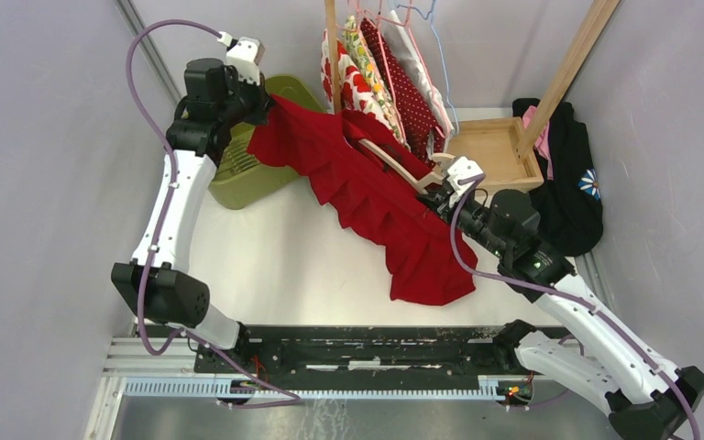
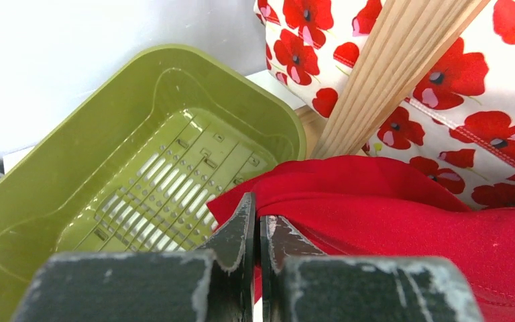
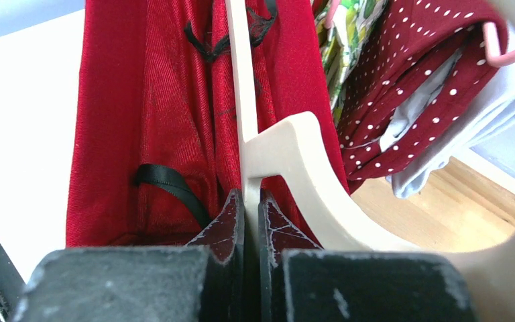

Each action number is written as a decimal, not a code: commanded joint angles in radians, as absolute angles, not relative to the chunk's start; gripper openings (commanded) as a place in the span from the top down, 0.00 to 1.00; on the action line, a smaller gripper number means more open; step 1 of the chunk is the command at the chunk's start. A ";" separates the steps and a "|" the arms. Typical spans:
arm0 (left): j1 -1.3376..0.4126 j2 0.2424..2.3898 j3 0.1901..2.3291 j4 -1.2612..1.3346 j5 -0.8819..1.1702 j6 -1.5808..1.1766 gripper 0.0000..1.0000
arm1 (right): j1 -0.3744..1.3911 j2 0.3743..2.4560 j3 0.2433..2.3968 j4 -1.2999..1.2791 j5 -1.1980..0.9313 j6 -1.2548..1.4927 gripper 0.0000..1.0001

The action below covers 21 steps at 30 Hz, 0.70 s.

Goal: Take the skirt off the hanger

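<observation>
A red skirt (image 1: 376,206) stretches across the table from the green basket down toward the front right. Its upper corner is pinched in my left gripper (image 1: 261,108), which is shut on the red cloth (image 2: 402,221) over the basket's edge. A cream hanger (image 1: 403,163) runs through the skirt's waist. My right gripper (image 1: 433,192) is shut on the hanger's flat bar (image 3: 245,100), with red fabric (image 3: 154,121) hanging on both sides of it. Black ribbon loops (image 3: 174,188) of the skirt show beside the bar.
An olive green slotted basket (image 1: 247,179) lies at the back left. A wooden rack (image 1: 490,147) at the back holds poppy-print (image 2: 442,87) and dotted maroon garments (image 3: 402,87) on wire hangers. A black garment (image 1: 568,192) lies at the right wall.
</observation>
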<state>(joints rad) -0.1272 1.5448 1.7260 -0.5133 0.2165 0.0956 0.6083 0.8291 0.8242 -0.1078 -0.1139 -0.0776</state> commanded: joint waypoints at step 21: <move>0.080 1.680 1.763 -0.253 0.226 -0.002 0.97 | 0.599 0.735 1.022 -0.306 -0.060 -0.207 0.99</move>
<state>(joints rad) -0.0486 1.6272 1.6787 -0.3805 0.3645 0.0040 0.6071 0.8520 0.9985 -0.2367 -0.1169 -0.1780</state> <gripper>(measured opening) 0.054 0.050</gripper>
